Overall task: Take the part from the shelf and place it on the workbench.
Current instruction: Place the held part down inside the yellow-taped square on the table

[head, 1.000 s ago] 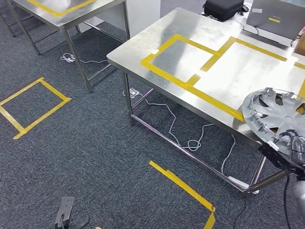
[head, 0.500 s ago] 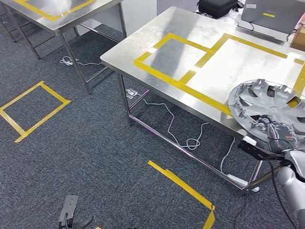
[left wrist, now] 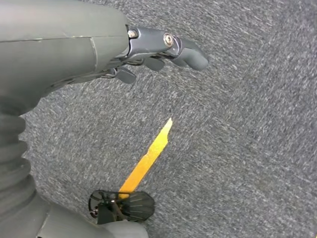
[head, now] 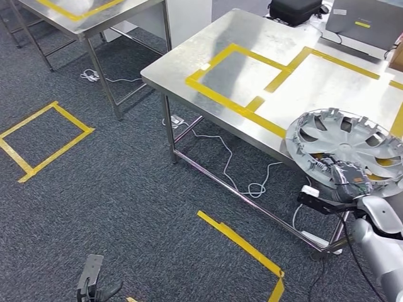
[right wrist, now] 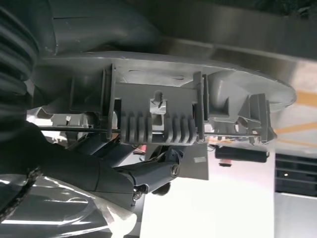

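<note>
Wheel cover [head: 346, 148]: gripped at its near rim by the right hand [head: 349, 176], overhanging the bench [head: 247, 47] edge. Left hand [left wrist: 164, 47]: empty, fingers loosely apart. Handling: best carried level and fully inside the yellow tape [head: 237, 108] before release.

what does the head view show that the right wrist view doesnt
Head view alone: the whole hubcap face with its spokes, the yellow tape outlines on the steel table, cables on the carpet, and the left hand hanging low. Right wrist view alone: the hubcap's ribbed underside clips. Both: the right hand holding the hubcap at the table's edge.
</note>
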